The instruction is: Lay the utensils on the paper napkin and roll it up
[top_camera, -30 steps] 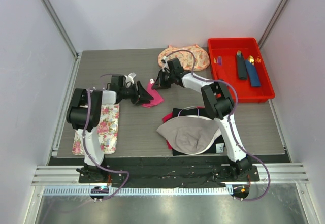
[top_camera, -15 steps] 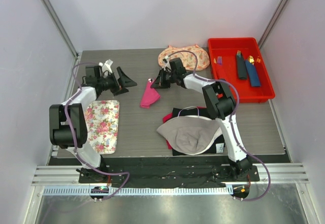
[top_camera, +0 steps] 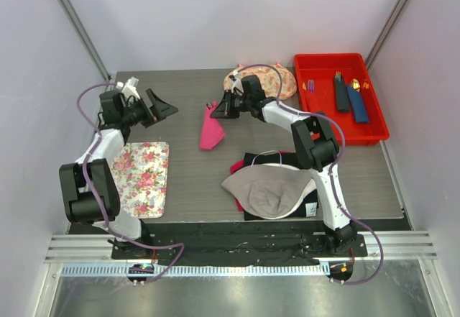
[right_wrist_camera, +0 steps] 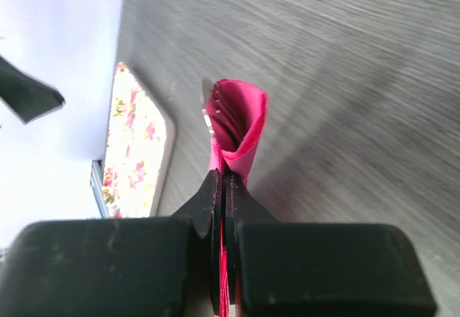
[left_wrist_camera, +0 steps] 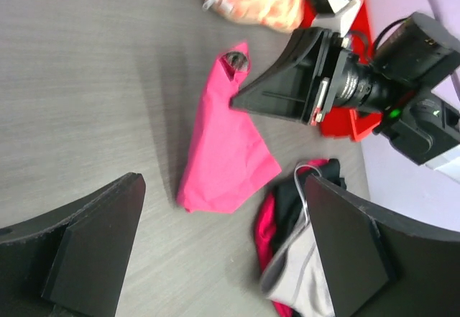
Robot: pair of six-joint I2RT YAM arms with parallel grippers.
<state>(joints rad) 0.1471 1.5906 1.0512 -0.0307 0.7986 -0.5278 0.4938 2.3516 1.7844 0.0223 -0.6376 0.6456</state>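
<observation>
The bright pink paper napkin (top_camera: 210, 131) is folded into a loose cone, its far end lifted off the middle of the table. My right gripper (top_camera: 220, 110) is shut on its far tip, and the pink paper is pinched between the shut fingers in the right wrist view (right_wrist_camera: 224, 177). A shiny silver utensil tip (left_wrist_camera: 233, 60) pokes out of the napkin's far end; the rest of the utensils is hidden inside. My left gripper (top_camera: 162, 107) is open and empty, above the table's far left, well apart from the napkin (left_wrist_camera: 223, 152).
A red tray (top_camera: 374, 131) at the back right holds dark napkin rolls and gold and purple utensils. A floral mat (top_camera: 140, 177) lies front left. A floral cloth (top_camera: 277, 81) lies at the back. A grey, black and red cloth pile (top_camera: 266, 187) lies front centre.
My left gripper has drawn away from the napkin to the far left. The right gripper stays shut on the napkin's tip and has lifted it slightly toward the back.
</observation>
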